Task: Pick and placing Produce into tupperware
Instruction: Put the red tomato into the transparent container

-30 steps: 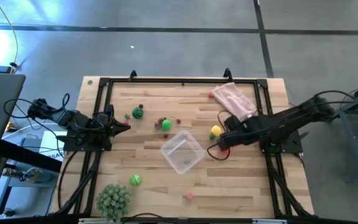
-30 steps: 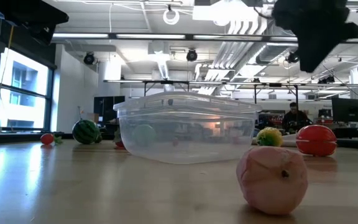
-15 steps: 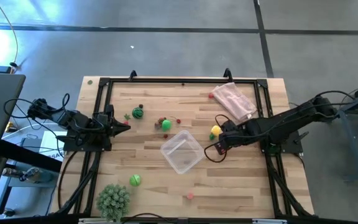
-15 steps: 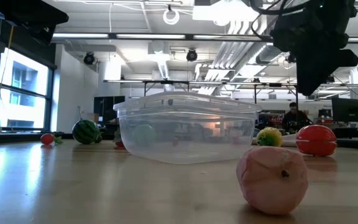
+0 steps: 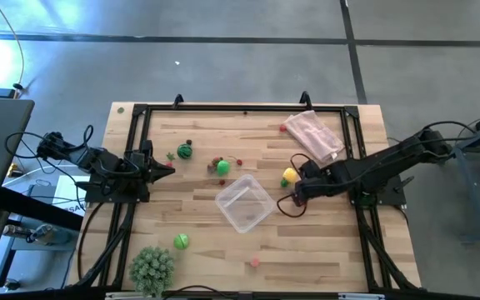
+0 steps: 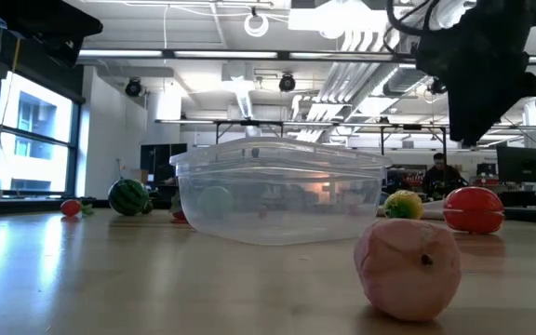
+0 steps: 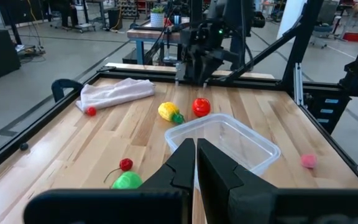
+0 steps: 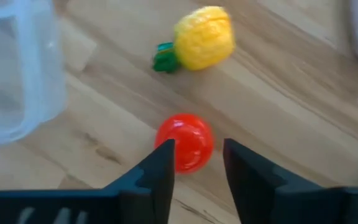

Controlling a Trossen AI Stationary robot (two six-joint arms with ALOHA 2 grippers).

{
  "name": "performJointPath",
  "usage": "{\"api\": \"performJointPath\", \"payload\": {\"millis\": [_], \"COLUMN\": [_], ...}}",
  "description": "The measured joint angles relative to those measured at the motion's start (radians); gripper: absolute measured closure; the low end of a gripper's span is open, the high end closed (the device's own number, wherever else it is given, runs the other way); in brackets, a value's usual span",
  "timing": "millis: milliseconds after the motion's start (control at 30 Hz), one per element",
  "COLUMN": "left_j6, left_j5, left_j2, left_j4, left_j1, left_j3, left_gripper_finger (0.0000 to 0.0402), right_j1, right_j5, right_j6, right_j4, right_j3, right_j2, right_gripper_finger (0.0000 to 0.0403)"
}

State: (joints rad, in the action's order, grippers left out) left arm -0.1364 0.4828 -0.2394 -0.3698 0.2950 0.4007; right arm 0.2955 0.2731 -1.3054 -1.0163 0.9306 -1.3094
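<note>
Produce for this step is the small round red toy fruit (image 8: 185, 143), which lies on the wooden desk (image 5: 307, 242) directly ahead of the right gripper (image 8: 197, 163), centred in the gap between its jaws. Those jaws stand apart and hold nothing. The fruit is round, so you need not align to any long axis. The right arm is much nearer; the left gripper (image 7: 196, 163) waits at the desk's left edge with jaws closed and empty.

Count what the high view shows:
- One clear squarish plastic tupperware (image 5: 245, 202), empty, near the desk's centre, beside the red fruit.
- One yellow fruit with green stem (image 8: 201, 38).
- Three green pieces.
- Several smaller red and pink pieces; exact number cannot be told.
</note>
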Motion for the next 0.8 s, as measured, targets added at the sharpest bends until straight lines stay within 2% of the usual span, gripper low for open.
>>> {"api": "performJointPath", "payload": {"millis": [200, 533, 800], "left_j6": [0.0, 0.0, 0.0], "left_j5": [0.0, 0.0, 0.0], "left_j2": [0.0, 0.0, 0.0], "left_j4": [0.0, 0.0, 0.0], "left_j1": [0.0, 0.0, 0.0], "left_j3": [0.0, 0.0, 0.0], "left_gripper_finger": [0.0394, 0.0394, 0.0394], "right_j1": [0.033, 0.059, 0.059], "right_j5": [0.016, 0.012, 0.015], "right_j6": [-0.167, -0.221, -0.24], "right_j4": [0.05, 0.222, 0.278], "right_j3": [-0.061, -0.168, -0.194], "right_j2": [0.0, 0.0, -0.031], "right_gripper_finger": [0.0217, 0.0124, 0.0096]}}
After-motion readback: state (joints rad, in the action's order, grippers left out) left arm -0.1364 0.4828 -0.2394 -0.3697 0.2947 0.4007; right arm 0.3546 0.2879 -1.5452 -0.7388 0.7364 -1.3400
